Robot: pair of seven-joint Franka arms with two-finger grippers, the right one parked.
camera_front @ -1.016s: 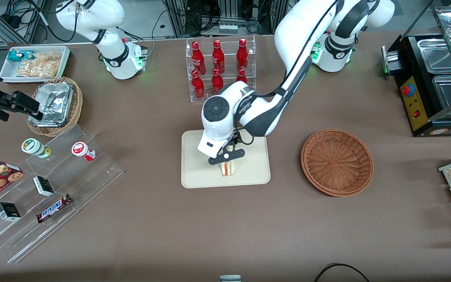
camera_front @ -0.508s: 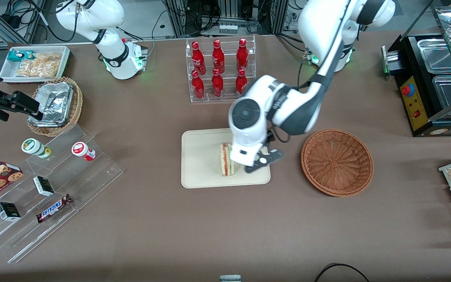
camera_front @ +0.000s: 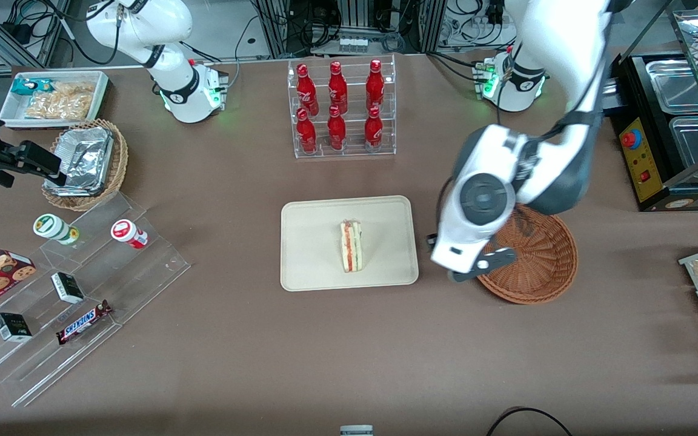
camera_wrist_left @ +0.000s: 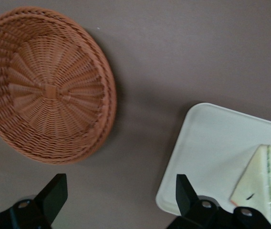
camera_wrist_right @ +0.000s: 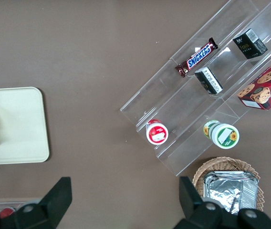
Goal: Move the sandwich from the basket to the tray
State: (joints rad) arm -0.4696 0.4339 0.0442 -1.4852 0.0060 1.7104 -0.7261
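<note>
Claw (camera_wrist_left: 119,200) spread wide, empty, between basket (camera_wrist_left: 45,86) and tray (camera_wrist_left: 212,148).

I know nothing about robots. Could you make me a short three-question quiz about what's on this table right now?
1. True or false: the sandwich lies on the tray.
2. What is in the reddish-brown basket? A) a sandwich B) nothing C) a bottle
3. The tool hangs above the table between the tray and the ____.

Key:
1. True; it rests on the tray, nothing gripping it.
2. B; only bare wicker shows inside.
3. Basket; its fingers are spread apart, holding nothing.
</note>
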